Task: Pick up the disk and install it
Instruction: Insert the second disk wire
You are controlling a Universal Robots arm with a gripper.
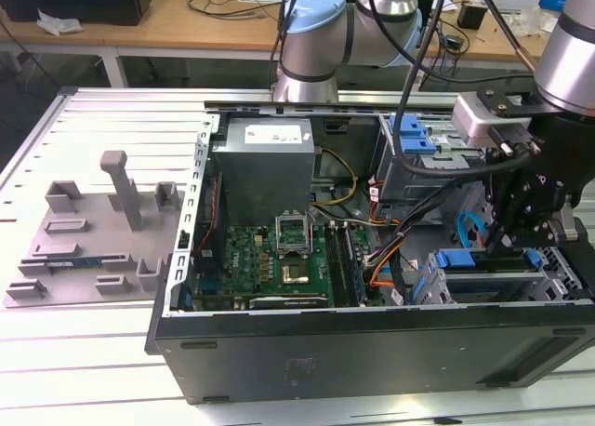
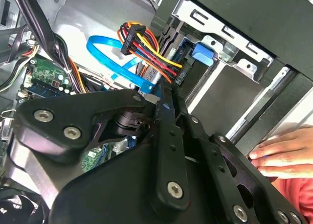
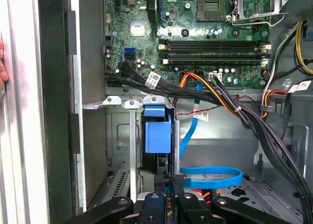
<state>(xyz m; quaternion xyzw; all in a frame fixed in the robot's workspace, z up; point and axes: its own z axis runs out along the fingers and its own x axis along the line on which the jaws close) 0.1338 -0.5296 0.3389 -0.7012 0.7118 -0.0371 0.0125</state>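
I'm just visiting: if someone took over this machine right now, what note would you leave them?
The gripper is low over the drive bay of the open computer case, at one end of the disk.
The disk sits edge-on in the bay, blue bracket showing.
Done: disk lifted and brought into the bay.
Left: full seating unconfirmed.
A person's hand is beside the case.

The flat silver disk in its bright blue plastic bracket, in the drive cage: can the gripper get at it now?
Probably yes. In the first wrist view the gripper is right at the end of the disk, though the blue flat cable loops right by the fingers.
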